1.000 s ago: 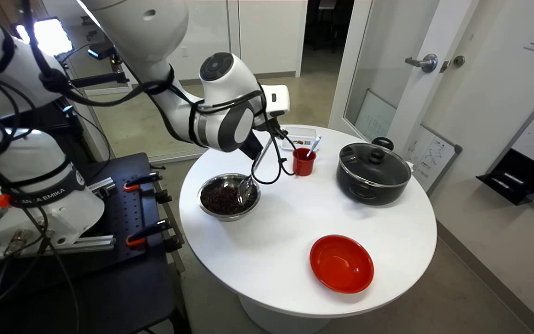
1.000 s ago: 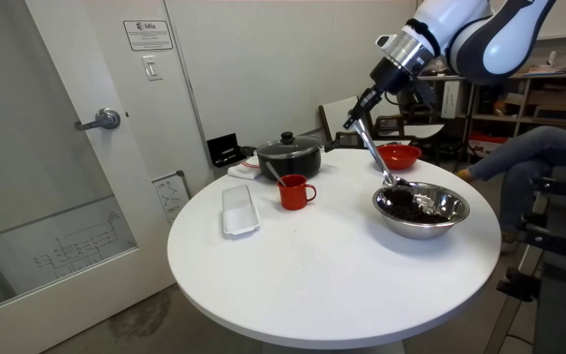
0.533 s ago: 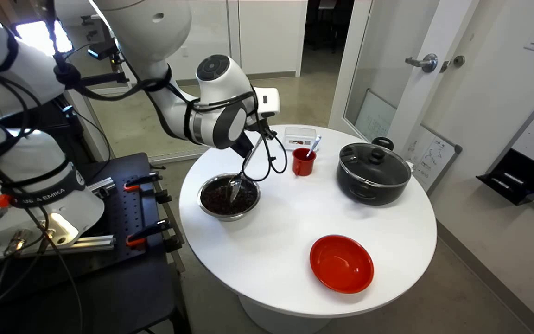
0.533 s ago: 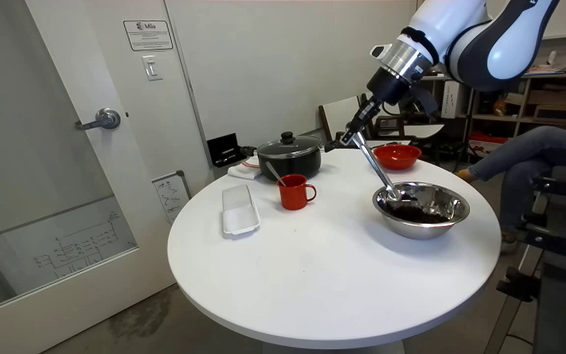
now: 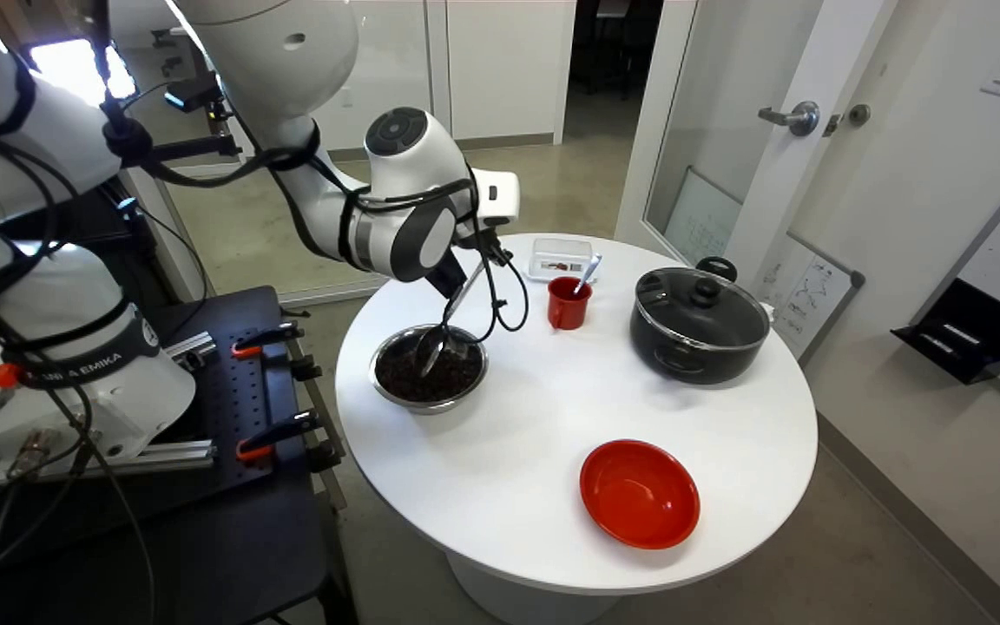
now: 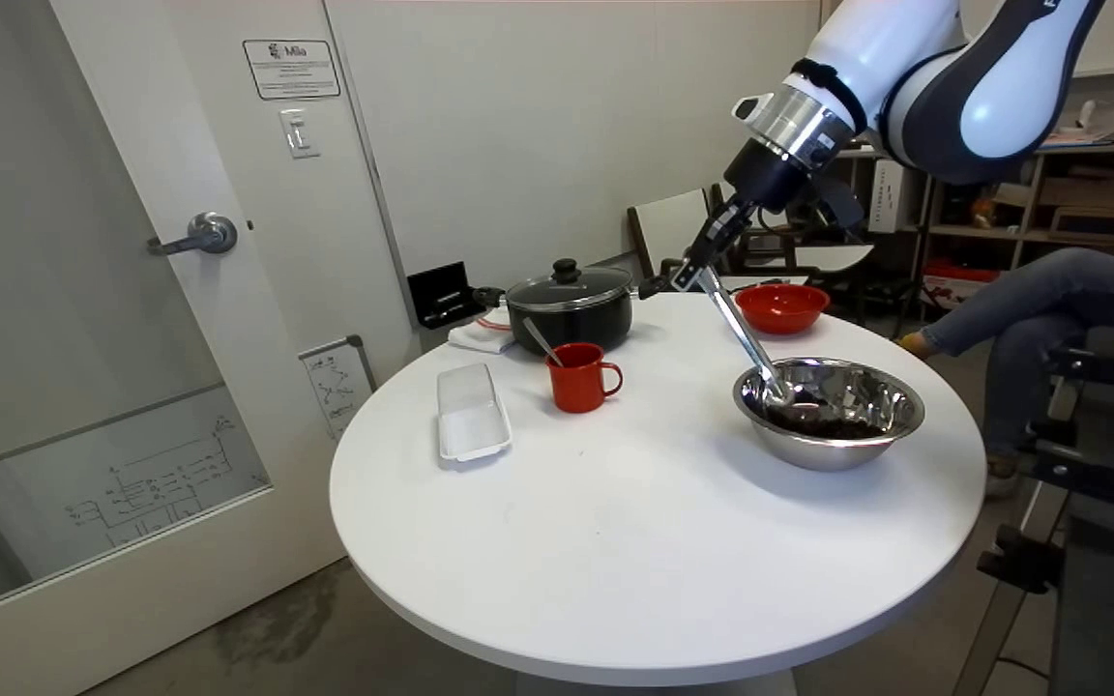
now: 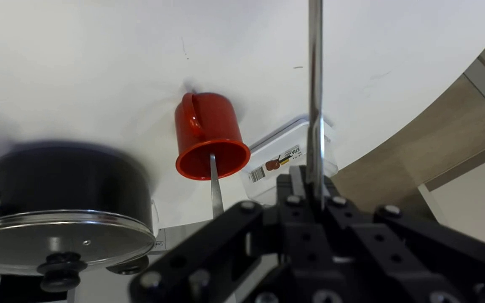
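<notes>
My gripper (image 7: 312, 185) is shut on the handle of a shiny metal utensil (image 7: 315, 75), which stands out past the fingertips. In both exterior views the utensil (image 6: 746, 338) slants down from the gripper (image 6: 690, 275) into a steel bowl (image 6: 813, 452). Its rounded head (image 5: 432, 349) is inside the bowl, at the dark crumbly contents (image 5: 417, 380); how deep it sits is hard to tell. Part of the contents is hidden behind the bowl's near wall in an exterior view.
A red mug (image 5: 569, 304) with a spoon stands near a clear-and-white container (image 6: 473, 425). The lidded black pot (image 5: 695, 351) and a red bowl (image 5: 639, 495) are on the same round table (image 6: 615, 541). Loose cables (image 5: 500, 328) hang from the wrist. A person's legs (image 6: 1050, 300) show beyond the table.
The gripper has come down slightly and shifted slightly left in the first exterior view. The utensil's head has moved lower and across the bowl; it stays held.
</notes>
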{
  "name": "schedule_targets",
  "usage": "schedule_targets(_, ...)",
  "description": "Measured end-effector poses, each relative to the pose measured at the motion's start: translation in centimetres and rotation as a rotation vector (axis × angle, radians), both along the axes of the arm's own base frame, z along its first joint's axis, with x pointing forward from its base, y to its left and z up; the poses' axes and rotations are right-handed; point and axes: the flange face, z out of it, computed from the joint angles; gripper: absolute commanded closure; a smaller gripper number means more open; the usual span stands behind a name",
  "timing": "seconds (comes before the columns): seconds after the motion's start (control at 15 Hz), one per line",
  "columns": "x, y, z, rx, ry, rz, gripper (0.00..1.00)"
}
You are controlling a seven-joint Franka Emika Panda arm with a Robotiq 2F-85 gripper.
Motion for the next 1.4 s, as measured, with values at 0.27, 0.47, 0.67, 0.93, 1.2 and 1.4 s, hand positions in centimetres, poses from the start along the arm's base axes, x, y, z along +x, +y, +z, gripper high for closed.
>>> schedule_targets(0.27, 0.5, -0.7, 0.1, 0.012, -0.007, -0.043, 0.99)
schedule_targets(0.47, 0.9, -1.5, 0.1, -0.024, 0.002, -0.08, 0.99)
schedule_targets(0.67, 0.9, -0.9, 0.1, -0.07, 0.025, -0.084, 0.99)
schedule_targets(0.93, 0.5, 1.1, 1.1, -0.101, 0.019, -0.048, 0.99)
schedule_targets(1.2, 0.1, 2.3, 2.5, -0.124, -0.002, -0.025, 0.99)
schedule_targets(1.4, -0.1, 2.7, 4.0, -0.147, -0.029, -0.019, 0.99)
